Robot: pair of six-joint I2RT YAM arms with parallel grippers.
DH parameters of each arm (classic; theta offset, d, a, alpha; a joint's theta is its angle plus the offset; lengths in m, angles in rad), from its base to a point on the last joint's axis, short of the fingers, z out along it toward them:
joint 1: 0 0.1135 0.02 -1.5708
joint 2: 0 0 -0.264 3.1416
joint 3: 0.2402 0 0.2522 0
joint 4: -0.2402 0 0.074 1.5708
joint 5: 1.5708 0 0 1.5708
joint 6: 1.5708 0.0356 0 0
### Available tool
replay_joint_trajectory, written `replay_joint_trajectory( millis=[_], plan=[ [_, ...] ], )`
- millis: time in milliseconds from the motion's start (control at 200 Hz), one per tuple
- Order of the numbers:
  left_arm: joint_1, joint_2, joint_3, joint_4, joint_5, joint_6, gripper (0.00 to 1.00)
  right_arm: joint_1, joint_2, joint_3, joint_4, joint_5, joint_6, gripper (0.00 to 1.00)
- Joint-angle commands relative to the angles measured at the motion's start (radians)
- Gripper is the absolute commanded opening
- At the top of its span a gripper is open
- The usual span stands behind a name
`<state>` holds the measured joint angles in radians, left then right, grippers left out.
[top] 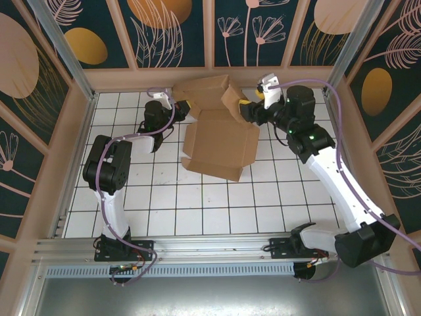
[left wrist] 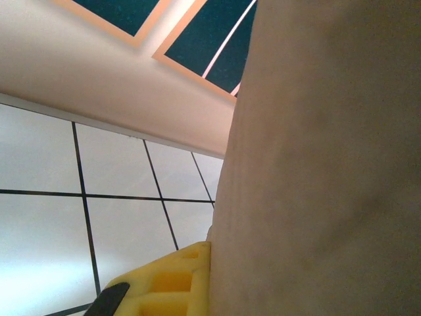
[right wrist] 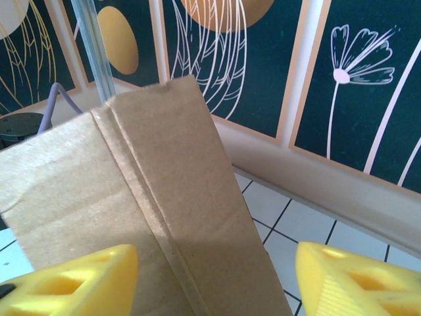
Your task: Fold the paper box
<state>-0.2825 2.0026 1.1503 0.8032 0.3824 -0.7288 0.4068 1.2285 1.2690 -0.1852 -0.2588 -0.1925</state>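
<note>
1. Find the paper box (top: 220, 141). It lies half formed at the far middle of the tiled table (top: 197, 204), with its base panel flat. Its rear panel (top: 207, 91) is raised toward the back wall, and a side flap (top: 231, 99) stands up at the right rear corner.
2. Your left gripper (top: 186, 106) sits at the left rear corner with its jaws closed. In the left wrist view one yellow finger (left wrist: 164, 286) presses against the cardboard (left wrist: 316, 164) and the other is hidden behind it. Read that as a pinch on the rear panel (a judgement, since the far side is hidden).
3. Your right gripper (top: 246, 108) is at the side flap with its jaws apart and holds nothing. In the right wrist view the flap (right wrist: 171, 197) stands between the two yellow fingers (right wrist: 72, 280).
4. The step in hand looks like tucking that flap inward along its crease. Use the left pinch as the anchor, so the rear panel does not fall while the right gripper works.
5. Push on the flap close to the crease, which runs diagonally up the flap in the right wrist view. Avoid the free edge, where corrugated board tends to bow rather than fold.
6. Move slowly and square to the crease. A skewed push could twist the box on the table or drag it out of the left pinch.
</note>
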Motion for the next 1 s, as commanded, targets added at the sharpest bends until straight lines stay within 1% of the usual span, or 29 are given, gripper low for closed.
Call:
replay_joint_trajectory(
  millis=[0,105,190,325,445,581,676,806,921,941,996],
  plan=[
    [-0.001,-0.037,0.003,0.019,0.006,0.005,0.00,0.009,0.034,0.024,-0.004,-0.026,-0.022,0.59],
    [-0.002,-0.036,0.003,0.019,0.007,0.003,0.00,0.019,0.058,0.030,-0.002,-0.040,-0.032,0.56],
    [-0.002,-0.036,0.002,0.023,0.007,0.000,0.00,0.032,0.078,0.030,-0.002,-0.015,-0.047,0.56],
    [-0.002,-0.039,0.002,0.025,0.009,0.001,0.00,0.052,0.115,0.042,-0.004,0.071,-0.056,0.57],
    [-0.002,-0.039,0.003,0.026,0.012,0.002,0.00,0.083,0.142,0.054,0.011,0.179,-0.072,0.57],
    [-0.002,-0.047,-0.008,0.041,0.012,0.000,0.00,0.099,0.163,0.049,0.048,0.229,-0.072,0.56],
    [-0.003,-0.048,-0.010,0.042,0.016,0.001,0.00,0.112,0.180,0.058,0.052,0.269,-0.085,0.55],
    [-0.002,-0.054,-0.015,0.042,0.022,0.008,0.00,0.134,0.201,0.070,0.064,0.361,-0.104,0.52],
    [-0.003,-0.060,-0.018,0.036,0.027,0.023,0.00,0.135,0.216,0.078,0.082,0.429,-0.115,0.48],
    [-0.002,-0.060,-0.018,0.034,0.028,0.024,0.00,0.153,0.219,0.079,0.085,0.436,-0.117,0.48],
    [-0.002,-0.063,-0.020,0.033,0.030,0.025,0.00,0.161,0.226,0.085,0.086,0.458,-0.123,0.47]
  ],
)
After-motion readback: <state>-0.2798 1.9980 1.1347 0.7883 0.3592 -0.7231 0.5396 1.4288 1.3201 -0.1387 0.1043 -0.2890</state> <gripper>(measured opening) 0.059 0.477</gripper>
